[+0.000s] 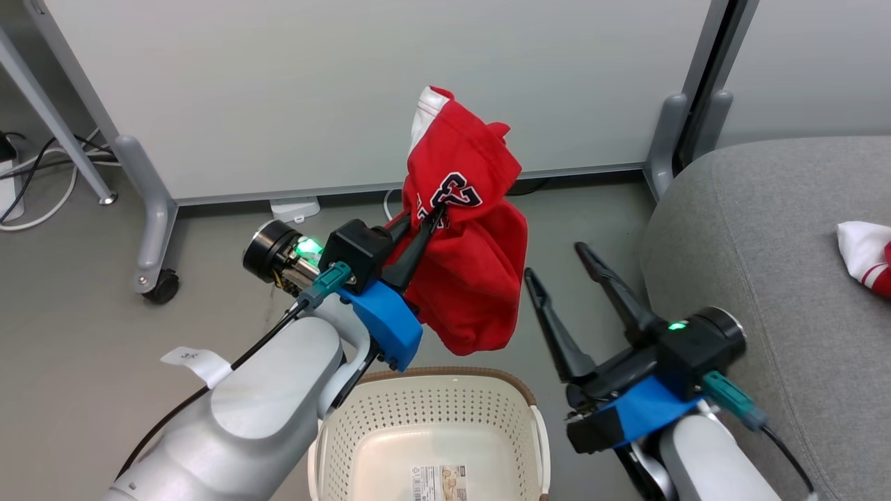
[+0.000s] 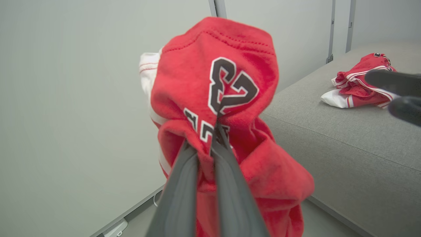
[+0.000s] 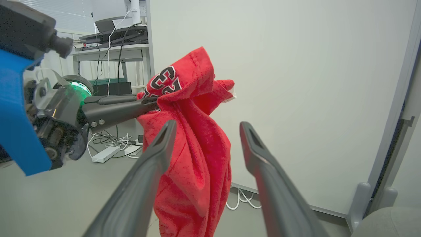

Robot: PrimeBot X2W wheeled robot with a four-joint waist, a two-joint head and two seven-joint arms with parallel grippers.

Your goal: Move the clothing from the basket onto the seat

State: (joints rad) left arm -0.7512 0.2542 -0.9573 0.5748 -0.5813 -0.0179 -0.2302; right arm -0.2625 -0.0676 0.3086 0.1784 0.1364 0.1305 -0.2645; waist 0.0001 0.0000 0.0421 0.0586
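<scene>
The left gripper (image 1: 431,216) is pinching a red jersey (image 1: 473,278) tightly between its closed fingers, gripping it at a fold by the black-and-white number. The jersey is hanging bunched in the air, just above the far rim of the basket (image 1: 445,376), in front of a white panel (image 1: 348,90). The basket is sitting on the floor beside the sofa (image 1: 766,243). The right gripper (image 1: 557,261) is holding its fingers spread wide with nothing between them, between the jersey and the sofa. A second red garment (image 1: 866,254) is lying crumpled on the sofa.
</scene>
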